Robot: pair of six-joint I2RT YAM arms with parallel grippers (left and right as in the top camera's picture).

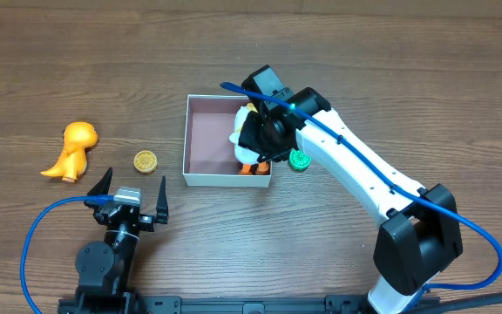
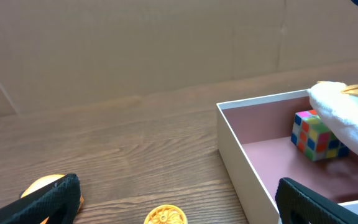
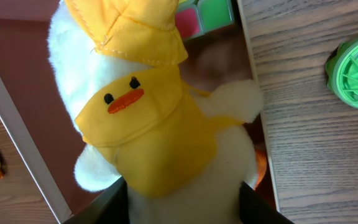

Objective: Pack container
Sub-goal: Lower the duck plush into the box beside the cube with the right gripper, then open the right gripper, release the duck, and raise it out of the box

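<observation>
The container (image 1: 186, 144), a shallow square box with white walls and a pinkish floor, sits mid-table. My right gripper (image 1: 264, 139) hangs over its right side, shut on a white plush duck (image 1: 244, 131) in a yellow hood. In the right wrist view the duck (image 3: 148, 106) fills the frame, its body pressed between my right gripper's (image 3: 182, 205) dark fingers (image 3: 104, 205). A multicoloured cube (image 2: 316, 135) lies on the container floor under the duck (image 2: 347, 118). My left gripper (image 1: 132, 185) stands open and empty, front left of the box.
An orange dinosaur toy (image 1: 72, 150) lies at the far left. A yellow disc (image 1: 145, 161) rests between it and the box, just ahead of my left gripper (image 2: 179, 196). A green disc (image 1: 300, 160) sits on the table outside the right wall (image 3: 253, 74).
</observation>
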